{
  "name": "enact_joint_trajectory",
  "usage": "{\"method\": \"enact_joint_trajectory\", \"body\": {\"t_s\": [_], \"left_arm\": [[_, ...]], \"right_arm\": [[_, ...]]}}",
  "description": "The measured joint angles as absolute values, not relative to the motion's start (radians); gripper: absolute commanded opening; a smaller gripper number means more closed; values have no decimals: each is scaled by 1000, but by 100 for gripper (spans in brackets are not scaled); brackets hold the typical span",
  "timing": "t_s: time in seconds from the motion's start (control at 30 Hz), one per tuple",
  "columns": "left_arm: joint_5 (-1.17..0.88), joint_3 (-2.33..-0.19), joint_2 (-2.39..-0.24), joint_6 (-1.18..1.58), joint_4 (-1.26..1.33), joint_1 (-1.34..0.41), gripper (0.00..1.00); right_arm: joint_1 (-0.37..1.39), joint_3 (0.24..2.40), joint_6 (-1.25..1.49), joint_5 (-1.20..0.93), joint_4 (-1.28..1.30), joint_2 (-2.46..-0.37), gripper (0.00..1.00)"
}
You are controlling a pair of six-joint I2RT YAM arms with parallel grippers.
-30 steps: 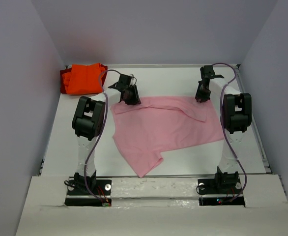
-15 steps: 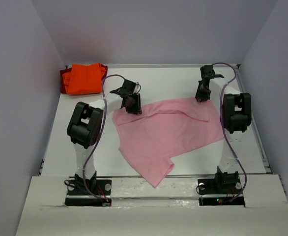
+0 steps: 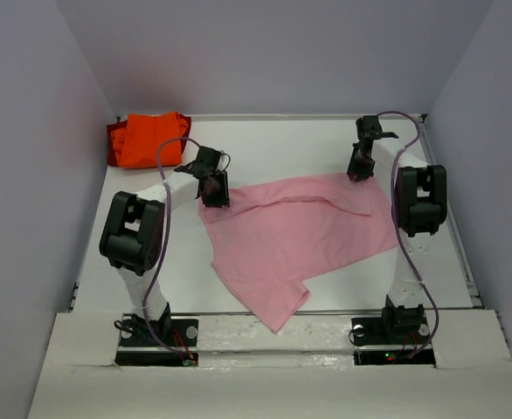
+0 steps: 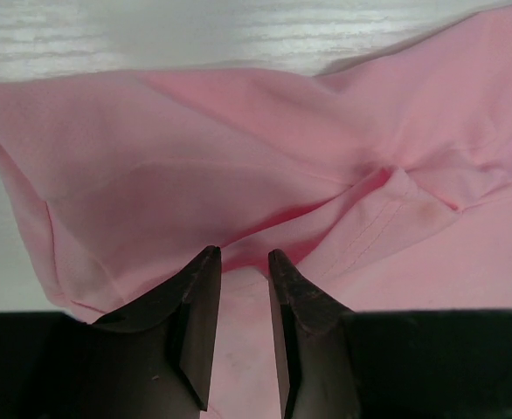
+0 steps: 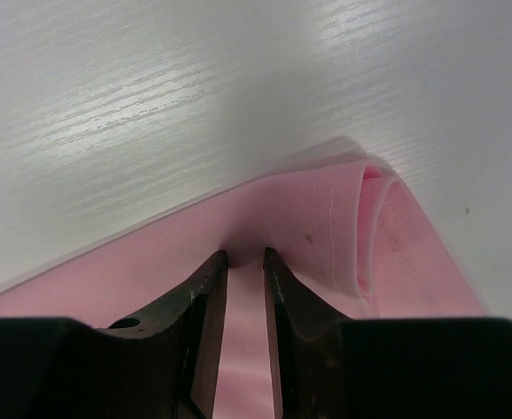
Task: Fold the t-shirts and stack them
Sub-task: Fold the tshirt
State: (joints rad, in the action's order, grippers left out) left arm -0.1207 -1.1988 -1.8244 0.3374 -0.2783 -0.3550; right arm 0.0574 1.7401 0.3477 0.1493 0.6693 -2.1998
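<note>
Partly folded pink t-shirt [image 3: 300,236], underside hidden

at lower centre, right gripper [image 5: 245,255] part open over the pink t-shirt [image 5: 326,236], with a narrow strip of cloth showing between the two dark fingers [image 5: 205,297]. rising out of a black band along the bottom edge, tips close together and pointing up the frame. spreading from the gripper toward lower left and lower right, smooth pink cloth in a low wedge. just right of the tips, a hem with double stitching, rolled over on itself into a soft loop. across the upper half and down the right side, white table [image 5: 151,87] with fine grain lines, brightest at upper right, shadowed just above the cloth edge
</note>
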Motion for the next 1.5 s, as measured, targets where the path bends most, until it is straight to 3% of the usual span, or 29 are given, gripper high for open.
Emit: {"method": "enact_joint_trajectory", "body": {"t_s": [0.27, 0.37, 0.47, 0.5, 0.6, 0.9, 1.1, 1.27, 1.47, 1.5], "left_arm": [[-126, -1132, -1779, 338, -273, -354, 38], [-133, -1132, -1779, 338, -268, -354, 32], [-136, -1132, -1779, 337, -266, -354, 22], [-138, -1132, -1779, 338, -265, -354, 12], [-140, -1131, -1780, 334, -261, -354, 0], [-152, -1090, -1774, 332, -236, -356, 0], [-176, -1013, -1658, 350, -241, -374, 0], [-57, -1023, -1583, 363, -271, -379, 18], [90, -1054, -1604, 398, -317, -367, 24], [104, -1054, -1615, 405, -323, -363, 33]], "right_arm": [[57, 1740, 348, 149, 670, -2200, 29], [57, 1740, 348, 149, 669, -2200, 29], [57, 1740, 348, 149, 670, -2200, 29], [57, 1740, 348, 149, 670, -2200, 29], [57, 1740, 348, 149, 669, -2200, 29], [57, 1740, 348, 149, 670, -2200, 29], [57, 1740, 348, 149, 669, -2200, 29], [57, 1740, 348, 148, 669, -2200, 29], [54, 1740, 348, 142, 669, -2200, 29], [54, 1740, 348, 141, 669, -2200, 29]]}}
